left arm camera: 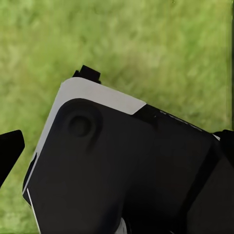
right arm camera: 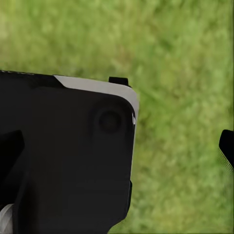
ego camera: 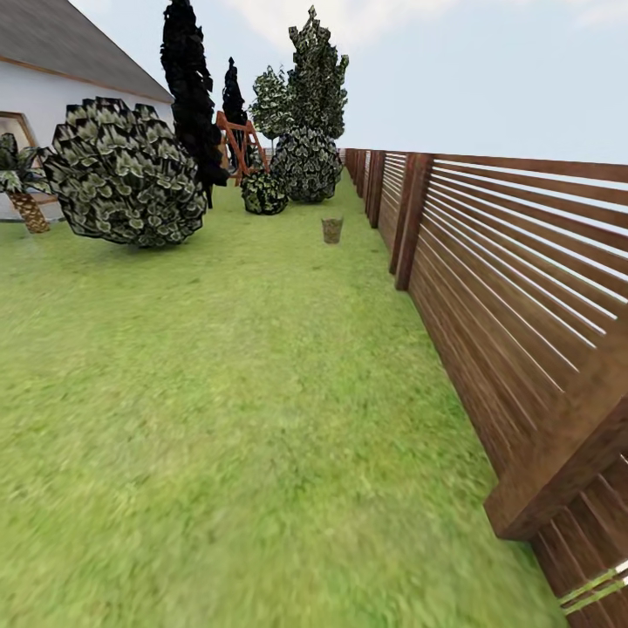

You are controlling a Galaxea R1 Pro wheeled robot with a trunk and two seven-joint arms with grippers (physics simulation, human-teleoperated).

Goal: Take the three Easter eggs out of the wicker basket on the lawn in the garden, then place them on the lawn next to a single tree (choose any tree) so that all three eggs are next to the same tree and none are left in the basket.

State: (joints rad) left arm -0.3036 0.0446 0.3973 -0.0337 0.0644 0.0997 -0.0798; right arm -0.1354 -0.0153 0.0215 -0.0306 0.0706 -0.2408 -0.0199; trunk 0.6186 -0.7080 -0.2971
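The wicker basket (ego camera: pixel 331 229) stands small and far off on the lawn (ego camera: pixel 244 419), close to the fence. It is too distant to show the eggs. A tall tree with a blackish canopy (ego camera: pixel 190 87) rises at the back left, its trunk hidden behind a bush. In the left wrist view my left gripper (left arm camera: pixel 117 146) hangs over grass and the robot's black-and-white body, one fingertip (left arm camera: pixel 10 150) at the frame's edge. My right gripper (right arm camera: pixel 117 148) looks the same, with a fingertip (right arm camera: pixel 226 148) at the opposite edge. Both are open with nothing held.
A brown slatted fence (ego camera: pixel 523 288) runs along the right, very near at the bottom right. A big round bush (ego camera: pixel 126 174) sits at the left, with smaller bushes (ego camera: pixel 305 166) and an orange wooden frame (ego camera: pixel 237 139) behind. A white house (ego camera: pixel 52 87) and a palm (ego camera: pixel 26 192) are far left.
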